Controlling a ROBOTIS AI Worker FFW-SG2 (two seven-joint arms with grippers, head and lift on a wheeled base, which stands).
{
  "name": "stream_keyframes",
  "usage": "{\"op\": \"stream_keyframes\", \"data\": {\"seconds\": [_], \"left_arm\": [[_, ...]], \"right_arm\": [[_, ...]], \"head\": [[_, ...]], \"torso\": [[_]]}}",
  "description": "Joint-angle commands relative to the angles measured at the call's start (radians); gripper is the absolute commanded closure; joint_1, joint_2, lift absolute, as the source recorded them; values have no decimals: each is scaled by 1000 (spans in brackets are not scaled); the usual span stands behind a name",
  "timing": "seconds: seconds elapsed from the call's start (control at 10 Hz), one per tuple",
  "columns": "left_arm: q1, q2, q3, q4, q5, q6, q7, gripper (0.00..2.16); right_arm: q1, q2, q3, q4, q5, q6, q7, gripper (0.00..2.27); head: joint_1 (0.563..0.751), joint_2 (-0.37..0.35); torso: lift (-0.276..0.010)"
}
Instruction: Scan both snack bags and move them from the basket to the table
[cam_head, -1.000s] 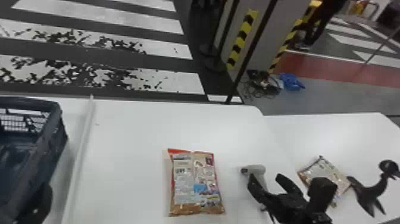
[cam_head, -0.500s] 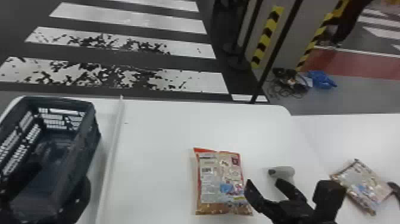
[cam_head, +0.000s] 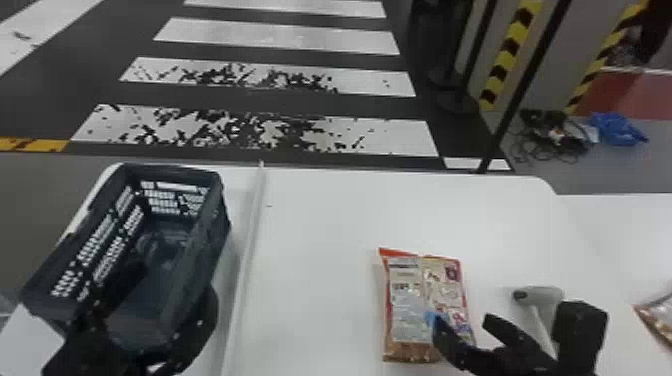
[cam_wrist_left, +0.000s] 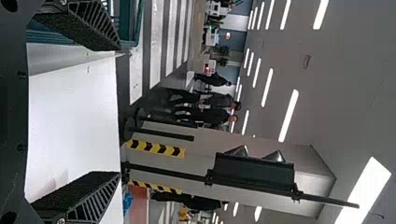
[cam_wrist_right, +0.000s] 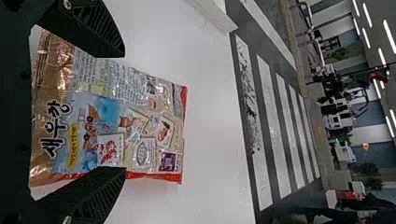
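Scanner (cam_head: 546, 295) partly hidden by right hand (cam_head: 466, 322).

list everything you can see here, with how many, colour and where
basket: 1, dark blue-grey, left of the white ledge
snack bag: 1, tan and red, on the table, before the right hand
second snack bag: 1, partly cut off, at the head view's right edge
scanner: 1, light grey, right of the first bag
ledge: 1, white, between basket and first bag
tables: at least 2, white, under the goods
cables: pile, dark, on the floor beyond
crumpled item: 1, blue, beside cables
left hand: 1, black, at the basket's near end
right hand: 1, black, over the first bag's near end
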Motion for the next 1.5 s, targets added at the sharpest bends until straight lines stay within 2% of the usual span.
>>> {"op": "stream_keyframes", "data": {"seconds": [0.0,0.1,0.4,0.6,1.1,1.4], "left_arm": [[-2,2,0,0,0,1,1,33],[-3,2,0,2,-1,4,1,33],[-5,-4,-5,2,-15,4,3,33],[-3,-6,-12,-3,-24,4,3,33],[3,-4,-20,-8,-33,4,4,33],[-2,0,-17,-6,-33,4,6,33]], "right_arm": [[-59,-1,-61,52,-21,77,46,63],[-82,-1,-87,67,-19,101,67,63],[-199,-9,-193,156,-30,307,201,63],[-241,-16,-230,207,-46,384,264,63],[-275,-26,-225,276,-52,381,362,63],[-275,-29,-193,280,-36,381,370,63]], "head": [[695,-89],[695,-100],[695,-141],[695,-165],[695,-168],[695,-146]], "torso": [[-98],[-98],[-98],[-98],[-98],[-98]]}}
